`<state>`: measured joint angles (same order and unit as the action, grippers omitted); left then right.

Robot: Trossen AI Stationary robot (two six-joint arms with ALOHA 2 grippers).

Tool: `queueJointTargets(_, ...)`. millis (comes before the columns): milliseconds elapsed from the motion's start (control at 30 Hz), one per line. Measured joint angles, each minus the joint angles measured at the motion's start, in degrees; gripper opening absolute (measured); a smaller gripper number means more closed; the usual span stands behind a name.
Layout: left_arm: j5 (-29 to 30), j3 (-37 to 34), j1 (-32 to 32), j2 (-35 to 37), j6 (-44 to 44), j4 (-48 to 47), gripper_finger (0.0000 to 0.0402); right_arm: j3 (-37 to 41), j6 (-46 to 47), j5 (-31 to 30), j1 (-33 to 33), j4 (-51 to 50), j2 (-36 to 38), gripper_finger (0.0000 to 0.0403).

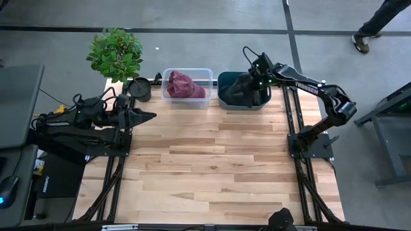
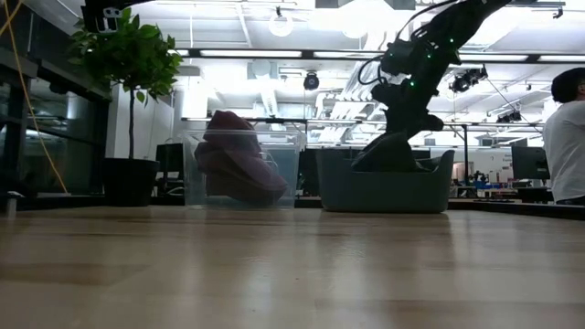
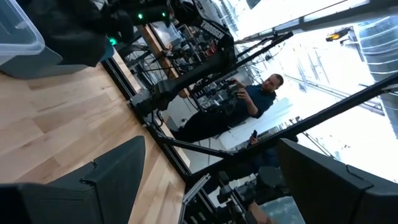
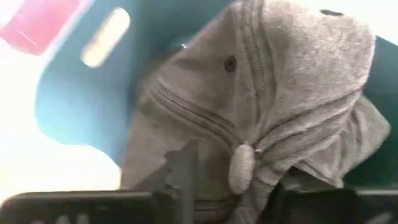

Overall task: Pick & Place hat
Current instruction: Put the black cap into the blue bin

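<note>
A grey hat [image 4: 280, 93] lies bunched inside the teal bin [image 1: 225, 97] at the table's far edge; in the low view its dark mound [image 2: 388, 153] rises above the bin's rim [image 2: 384, 192]. My right gripper [image 4: 239, 186] reaches slanting down into the bin, its fingers a little apart with hat cloth between them. A maroon hat [image 1: 186, 85] fills the clear bin [image 1: 207, 76] left of the teal one. My left gripper [image 1: 149, 116] waits open and level at the table's left side, holding nothing. My right gripper has a bunch of the grey hat's crown, by the top button [image 4: 241, 167], between its two fingers [image 4: 183, 168]. It comes slanting down from the table's right side. Several folds run together at the fingers. The hat's lower part sits inside the teal bin.
A potted plant [image 1: 115, 52] and a black pot [image 1: 139, 88] stand at the far left corner. Bare wooden tabletop [image 1: 212, 160] stretches toward the near edge. A person [image 2: 567, 137] stands beyond the table's right side.
</note>
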<state>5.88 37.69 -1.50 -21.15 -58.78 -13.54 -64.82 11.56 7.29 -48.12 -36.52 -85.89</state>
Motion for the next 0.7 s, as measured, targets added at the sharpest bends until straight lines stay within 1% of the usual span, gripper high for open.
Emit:
queueJointTargets(100,-0.45,0.00,0.00,0.00,0.00,0.00,0.0340,0.00,2.04,3.36,-1.12,1.13,0.01,0.0148)
queueJointTargets(233,-0.45,0.00,0.00,0.00,0.00,0.01,0.0339,0.00,3.60,4.46,-3.56,-0.31,0.19,0.0209)
queueJointTargets(300,-0.45,0.00,-0.01,0.00,-0.01,0.02,0.0339,0.00,3.66,5.51,-5.01,-1.20,0.75,0.0233)
queueJointTargets(367,-0.70,0.00,0.00,0.00,-0.02,0.02,0.0339,0.00,3.97,6.26,-6.55,-2.05,1.97,0.0248)
queueJointTargets(433,-0.81,0.00,-0.01,0.00,-0.02,0.01,0.0340,0.00,4.03,6.47,-8.18,-2.88,3.86,0.0255)
queueJointTargets(533,-0.82,0.00,-0.02,0.00,-0.01,0.01,0.0339,0.00,4.52,7.63,-10.45,-3.36,7.38,0.0255)
queueJointTargets(633,-0.82,0.00,-0.02,0.00,-0.02,0.00,0.0339,-0.02,5.15,11.08,-11.66,-3.29,11.23,0.0245)
queueJointTargets(700,-0.82,0.00,-0.02,0.00,-0.02,0.00,0.0339,-0.02,5.15,12.63,-11.00,-3.96,13.69,0.0231)
